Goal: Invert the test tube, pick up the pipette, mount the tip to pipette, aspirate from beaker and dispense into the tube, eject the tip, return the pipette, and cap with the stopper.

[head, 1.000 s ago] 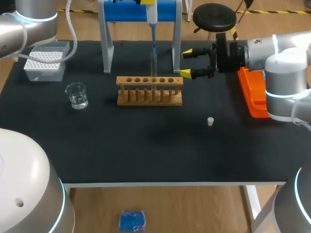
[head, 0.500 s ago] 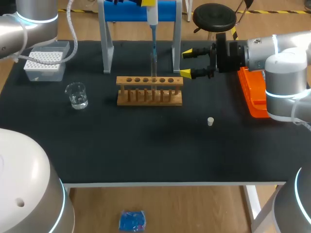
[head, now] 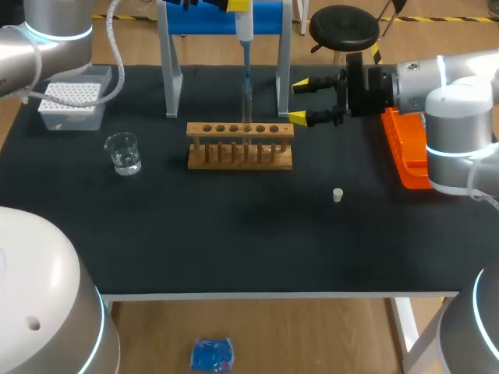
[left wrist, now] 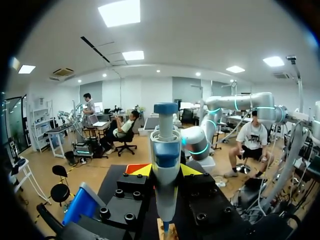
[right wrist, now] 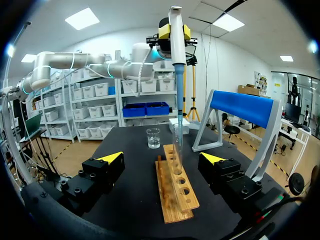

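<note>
My left gripper [left wrist: 166, 171] clamps the pipette [left wrist: 165, 150] upright, its tip down at the test tube [head: 247, 109] standing in the rack [head: 240, 146]. Right gripper [head: 299, 101] is spread wide, just beside the rack's right end. Stopper [head: 337, 195] lies on the table [head: 234, 234].

1. The counter [head: 234, 249] has a matte black top with a pale front edge. A white leg [head: 405, 323] shows under its front right corner.
2. The floor [head: 312, 335] is a light wood tone. A small blue object [head: 213, 353] lies on it below the counter's front edge.
3. Yellow-and-black tape [head: 437, 17] runs along the floor beyond the counter's far edge, near a round black stool [head: 344, 27].
4. The ceiling [left wrist: 200, 40] is white and set with bright rectangular light panels [left wrist: 121, 12].
5. The walls [right wrist: 220, 70] are white. Shelves [right wrist: 95, 95] of pale bins stand along one of them, with blue bins [right wrist: 147, 109] among the pale ones.
</note>
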### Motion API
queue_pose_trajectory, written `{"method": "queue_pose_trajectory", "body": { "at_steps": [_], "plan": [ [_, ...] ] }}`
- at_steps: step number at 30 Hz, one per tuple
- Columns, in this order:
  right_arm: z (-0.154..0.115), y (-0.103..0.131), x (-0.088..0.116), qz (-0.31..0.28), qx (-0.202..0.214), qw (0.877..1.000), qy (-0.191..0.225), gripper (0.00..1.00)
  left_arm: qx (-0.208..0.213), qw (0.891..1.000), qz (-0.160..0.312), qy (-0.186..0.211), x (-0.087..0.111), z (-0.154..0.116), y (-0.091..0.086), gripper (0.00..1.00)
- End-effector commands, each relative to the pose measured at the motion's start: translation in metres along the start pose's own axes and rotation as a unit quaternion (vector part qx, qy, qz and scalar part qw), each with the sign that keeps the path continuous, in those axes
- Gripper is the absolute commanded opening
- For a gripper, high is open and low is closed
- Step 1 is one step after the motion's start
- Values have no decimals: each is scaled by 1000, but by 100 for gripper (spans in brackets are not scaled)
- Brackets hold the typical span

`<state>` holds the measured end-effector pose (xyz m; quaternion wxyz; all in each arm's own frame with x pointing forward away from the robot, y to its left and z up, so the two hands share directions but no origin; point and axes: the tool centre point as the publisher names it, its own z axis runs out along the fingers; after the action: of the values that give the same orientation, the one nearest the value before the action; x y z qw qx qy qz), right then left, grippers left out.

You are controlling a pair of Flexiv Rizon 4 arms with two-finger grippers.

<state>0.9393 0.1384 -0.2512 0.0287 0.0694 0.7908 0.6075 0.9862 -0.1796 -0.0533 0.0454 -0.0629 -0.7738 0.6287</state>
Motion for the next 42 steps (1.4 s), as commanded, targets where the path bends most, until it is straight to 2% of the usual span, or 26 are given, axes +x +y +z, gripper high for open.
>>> {"method": "queue_pose_trajectory", "body": {
  "at_steps": [1,24,42],
  "plan": [
    [0,0,0,0,1,1000,0,100,-6,1000,-3,-3,5,0,0,0],
    [0,0,0,0,1,1000,0,100,-19,1000,9,-7,7,3,-1,0],
    [0,0,0,0,1,1000,0,100,-11,1000,9,-13,7,4,11,0]
  ]
}}
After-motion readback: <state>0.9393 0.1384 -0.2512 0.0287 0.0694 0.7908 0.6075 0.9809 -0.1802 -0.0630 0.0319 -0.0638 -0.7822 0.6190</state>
